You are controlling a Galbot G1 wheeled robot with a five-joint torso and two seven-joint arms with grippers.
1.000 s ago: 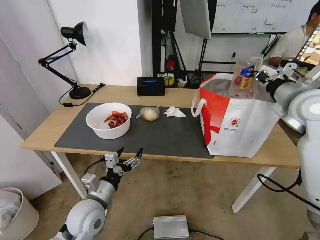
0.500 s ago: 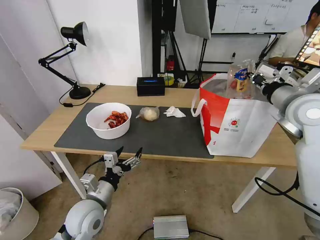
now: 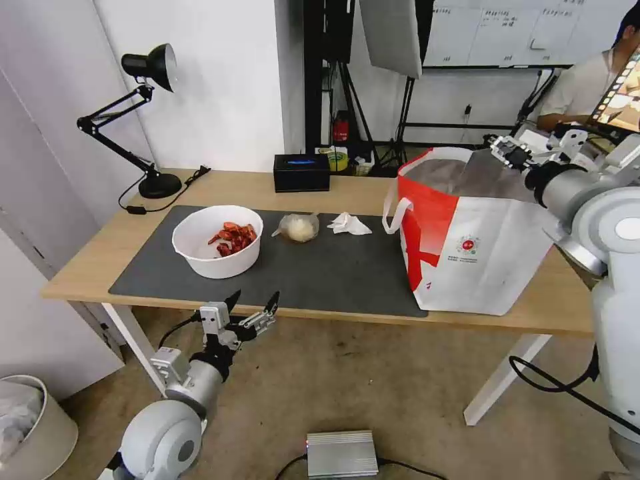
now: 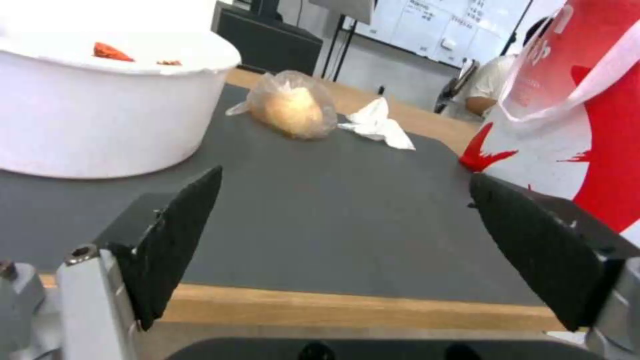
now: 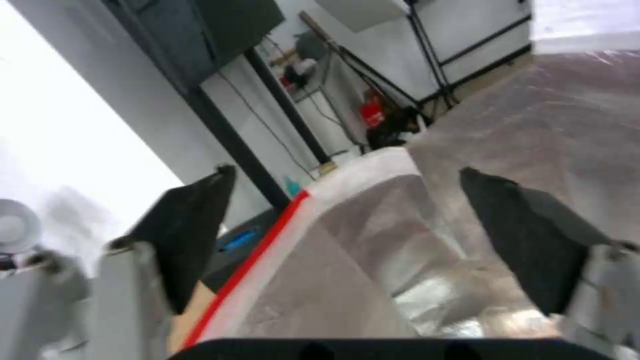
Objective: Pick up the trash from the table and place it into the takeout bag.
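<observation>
- Right end effector (image 3: 501, 148): jaws apart and empty above the takeout bag (image 3: 477, 250); the clear tray it held half a second ago is gone from its grip
- Left end effector (image 3: 251, 306): jaws apart, in front of the counter (image 3: 333, 187) front edge, shifted slightly left
- Unchanged on the mat (image 3: 320, 273): bowl (image 3: 217, 241), small bag (image 3: 298, 227), tissue (image 3: 348, 224)

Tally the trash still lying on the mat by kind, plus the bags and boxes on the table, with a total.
Bowl of crayfish shells: 1
Small clear bag with a whitish lump: 1
Crumpled white tissue: 1
Takeout bag: 1
Black tissue box: 1
Total: 5
</observation>
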